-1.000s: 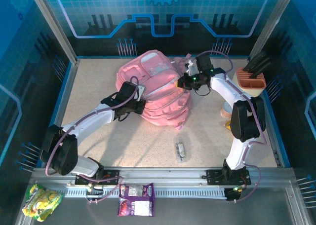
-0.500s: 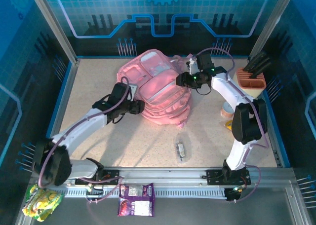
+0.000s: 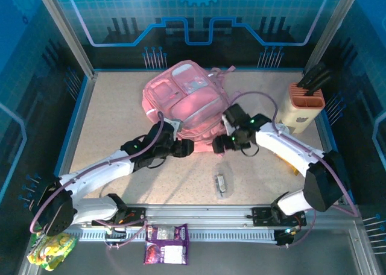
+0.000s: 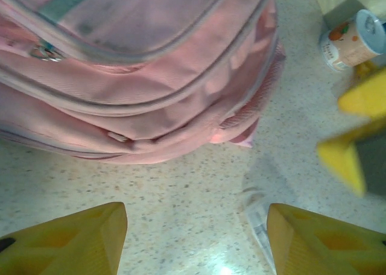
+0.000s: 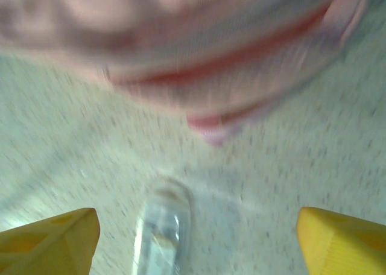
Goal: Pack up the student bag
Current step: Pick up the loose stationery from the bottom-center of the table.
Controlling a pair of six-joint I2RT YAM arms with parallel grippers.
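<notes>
The student bag (image 3: 184,100), pink with pale panels, lies flat at the back middle of the table. In the left wrist view its zipped near side (image 4: 139,76) is seen close up, and the right wrist view shows it as a blur (image 5: 199,52). My left gripper (image 3: 184,147) (image 4: 196,227) hangs open over bare table just in front of the bag. My right gripper (image 3: 218,147) (image 5: 196,227) is open too, close beside the left one, with nothing between its fingers (image 4: 350,148).
A small clear packet (image 3: 221,184) (image 5: 160,233) (image 4: 259,221) lies on the table near the grippers. A beige and orange holder (image 3: 304,106) stands at the right, with a printed cup (image 4: 350,40) near it. Snack packets (image 3: 166,243) (image 3: 51,246) lie in front of the rail.
Both grippers have opened, let go of the bag and drawn back to the near side of it. The bag has settled flatter.
</notes>
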